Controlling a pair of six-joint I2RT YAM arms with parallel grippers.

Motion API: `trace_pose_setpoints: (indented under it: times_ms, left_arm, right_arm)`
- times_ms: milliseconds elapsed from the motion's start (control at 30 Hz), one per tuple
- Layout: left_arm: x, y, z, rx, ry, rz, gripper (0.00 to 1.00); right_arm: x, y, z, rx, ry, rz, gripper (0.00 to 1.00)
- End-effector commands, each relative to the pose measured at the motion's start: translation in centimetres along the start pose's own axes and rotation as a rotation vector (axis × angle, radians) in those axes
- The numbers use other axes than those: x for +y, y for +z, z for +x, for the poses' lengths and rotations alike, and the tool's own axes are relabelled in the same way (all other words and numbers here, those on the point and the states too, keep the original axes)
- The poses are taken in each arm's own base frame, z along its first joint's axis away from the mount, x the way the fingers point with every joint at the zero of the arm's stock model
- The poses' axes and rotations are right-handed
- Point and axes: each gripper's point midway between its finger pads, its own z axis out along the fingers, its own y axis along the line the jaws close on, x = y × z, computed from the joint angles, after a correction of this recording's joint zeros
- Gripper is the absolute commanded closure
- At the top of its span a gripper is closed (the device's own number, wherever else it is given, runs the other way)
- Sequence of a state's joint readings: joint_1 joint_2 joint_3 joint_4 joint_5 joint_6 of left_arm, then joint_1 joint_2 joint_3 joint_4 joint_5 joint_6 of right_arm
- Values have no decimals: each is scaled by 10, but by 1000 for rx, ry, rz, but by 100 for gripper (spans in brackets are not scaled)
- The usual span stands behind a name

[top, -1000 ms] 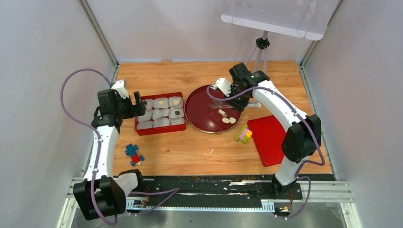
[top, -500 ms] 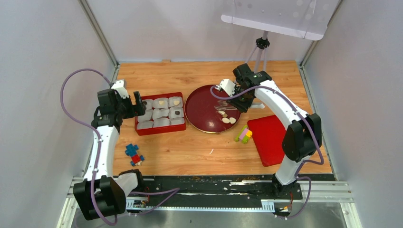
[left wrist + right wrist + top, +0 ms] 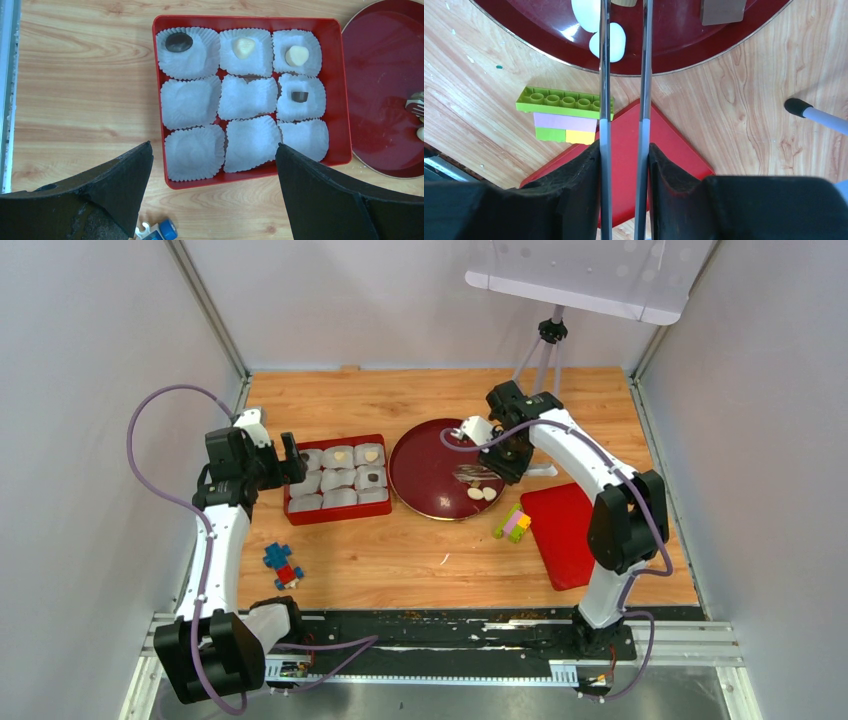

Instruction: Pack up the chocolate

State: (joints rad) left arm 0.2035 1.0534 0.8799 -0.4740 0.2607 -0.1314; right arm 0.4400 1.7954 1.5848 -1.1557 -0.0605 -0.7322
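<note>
A red box (image 3: 339,90) holds nine white paper cups. Its far row has one dark chocolate (image 3: 179,42) and two cream hearts (image 3: 243,46), and a dark piece (image 3: 299,96) lies in the middle row. My left gripper (image 3: 214,147) is open and empty, hovering at the box's near-left edge (image 3: 292,510). My right gripper (image 3: 624,150) is shut on metal tongs (image 3: 604,75) that reach over the dark red plate (image 3: 425,465). Two pale oval chocolates (image 3: 613,42) lie on the plate by the left blade. A tan piece (image 3: 624,2) sits between the tongs' tips at the frame's edge.
A multicoloured toy block (image 3: 513,523) lies beside the plate, next to the red lid (image 3: 563,530). A blue and red toy (image 3: 283,565) lies near the left arm. A tripod (image 3: 545,340) stands behind the plate, one foot (image 3: 796,106) close to my right gripper.
My right arm has shifted the tongs over the plate toward the near-right chocolates. The left arm has not moved.
</note>
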Motion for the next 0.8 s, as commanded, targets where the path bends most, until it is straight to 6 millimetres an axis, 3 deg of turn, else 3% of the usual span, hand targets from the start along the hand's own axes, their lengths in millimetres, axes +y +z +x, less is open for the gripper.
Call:
trace_pose_setpoints:
  times_ms: [0,133,300,767]
  left_arm:
    - [1,-3,-14,-50,-3,-6,0]
    - [2,-4,-16,-57,4,-13,0]
    - [4,-9,-17,-61,21,-29,0]
    - [18,-27,-32,-78,93,-102,0]
  right_arm:
    - [-10,-6,-14,-28,-7,24,78]
    - [-14,-21,-39,-116,-5,16,86]
    - [-3,-37,-86,-263,-16,-49,90]
    - [70,-46,-222,-528,-174,-244,96]
